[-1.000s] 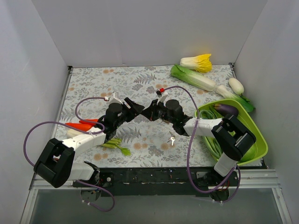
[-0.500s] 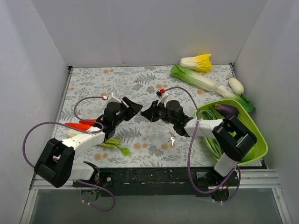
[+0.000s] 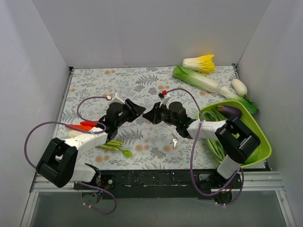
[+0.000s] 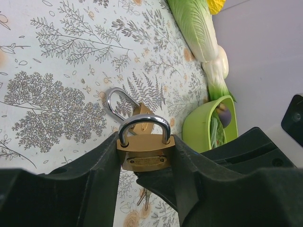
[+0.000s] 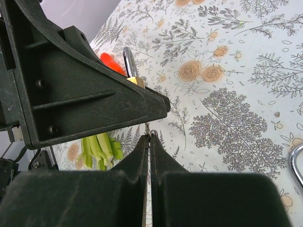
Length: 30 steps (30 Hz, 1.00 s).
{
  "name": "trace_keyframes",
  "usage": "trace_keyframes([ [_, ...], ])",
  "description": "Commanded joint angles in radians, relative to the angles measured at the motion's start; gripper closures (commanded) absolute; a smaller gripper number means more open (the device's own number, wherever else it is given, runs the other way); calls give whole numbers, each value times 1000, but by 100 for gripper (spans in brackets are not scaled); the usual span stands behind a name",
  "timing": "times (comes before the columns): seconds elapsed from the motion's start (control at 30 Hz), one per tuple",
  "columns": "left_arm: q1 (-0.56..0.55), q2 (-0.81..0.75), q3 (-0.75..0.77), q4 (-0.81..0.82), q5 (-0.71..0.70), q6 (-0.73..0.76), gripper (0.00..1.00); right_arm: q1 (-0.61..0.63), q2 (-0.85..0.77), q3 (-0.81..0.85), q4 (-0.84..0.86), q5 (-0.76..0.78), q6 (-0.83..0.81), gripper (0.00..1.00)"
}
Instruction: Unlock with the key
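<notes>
Left gripper [image 4: 145,147] clamps the brass padlock with a silver shackle [image 4: 144,158] by its sides, shackle upward, above the table. Right gripper [image 5: 149,138] is pressed shut; a thin metal sliver at its tips is too small to identify. The tiny silver keys on a ring [image 3: 174,140] lie on the grey floral tablecloth [image 3: 94,80], lower middle of the top view. Plain white walls [image 3: 142,28] close three sides. A smaller brass padlock [image 4: 119,100] lies just behind the held one. Since a second ago the keys have not moved, and the left jaws have drawn narrower.
</notes>
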Motion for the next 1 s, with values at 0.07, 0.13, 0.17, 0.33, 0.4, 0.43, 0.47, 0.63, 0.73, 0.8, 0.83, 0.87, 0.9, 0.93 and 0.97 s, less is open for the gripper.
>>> trace_keyframes([
  [0.07, 7, 0, 27, -6, 17, 37, 100, -7, -45, -6, 108, -65, 10, 99],
  [0.13, 9, -5, 18, 10, 34, 58, 100, -14, -45, -12, 145, -90, 33, 99],
  [0.17, 9, -8, 11, 30, 48, 66, 100, -24, -44, -15, 157, -114, 45, 99],
  [0.33, 10, -33, -26, 97, 111, 118, 100, -47, -45, -29, 220, -168, 110, 99],
  [0.4, 10, -39, -32, 123, 144, 129, 100, -56, -44, -34, 245, -194, 136, 99],
  [0.43, 10, -39, -37, 131, 158, 141, 100, -60, -41, -40, 258, -203, 168, 99],
  [0.47, 10, -42, -42, 148, 169, 143, 100, -66, -39, -44, 292, -220, 183, 99],
  [0.63, 12, -62, -71, 205, 221, 149, 100, -82, -41, -64, 354, -245, 242, 99],
  [0.73, 12, -71, -84, 243, 264, 155, 100, -93, -44, -69, 380, -262, 266, 99],
  [0.8, 12, -76, -91, 267, 290, 169, 100, -99, -44, -80, 424, -277, 301, 99],
  [0.83, 12, -79, -92, 275, 319, 174, 100, -103, -47, -83, 433, -283, 314, 99],
  [0.87, 12, -80, -94, 286, 330, 177, 100, -105, -48, -84, 441, -288, 324, 99],
  [0.9, 12, -85, -97, 290, 345, 186, 100, -106, -51, -83, 444, -291, 328, 99],
  [0.93, 12, -89, -97, 294, 364, 187, 100, -106, -57, -84, 446, -294, 331, 99],
  [0.97, 12, -92, -97, 300, 375, 190, 100, -108, -60, -83, 446, -297, 331, 99],
])
